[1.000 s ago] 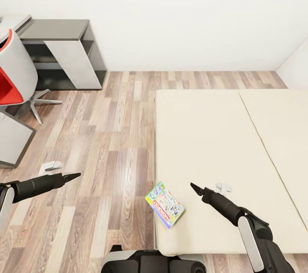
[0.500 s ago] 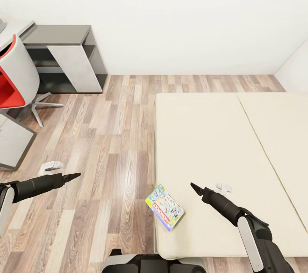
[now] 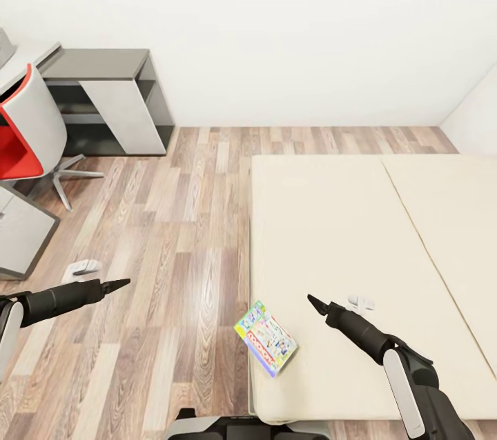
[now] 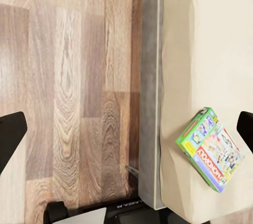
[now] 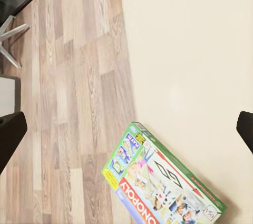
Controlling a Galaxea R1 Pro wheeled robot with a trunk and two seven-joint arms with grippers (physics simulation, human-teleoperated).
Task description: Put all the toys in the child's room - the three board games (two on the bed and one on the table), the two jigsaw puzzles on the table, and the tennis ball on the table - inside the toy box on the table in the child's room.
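Cardboard board game (image 3: 266,337), flat green-bordered printed box, lies at the near-left corner of the beige mattress bed (image 3: 359,233), overhanging slightly. Judged light, stiff, slick; pinch a long edge. Left gripper (image 3: 119,283) and right gripper (image 3: 315,303) empty, fingers spread in the wrist views.

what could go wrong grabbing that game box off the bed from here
1. The board game lies at the bed's near corner, one corner apparently over the edge; a sideways nudge could tip it onto the wood floor.
2. It lies flat on the mattress, so the fingers may slide over its lid rather than grip.
3. The right gripper hangs beside it, not over it, and needs realigning first.
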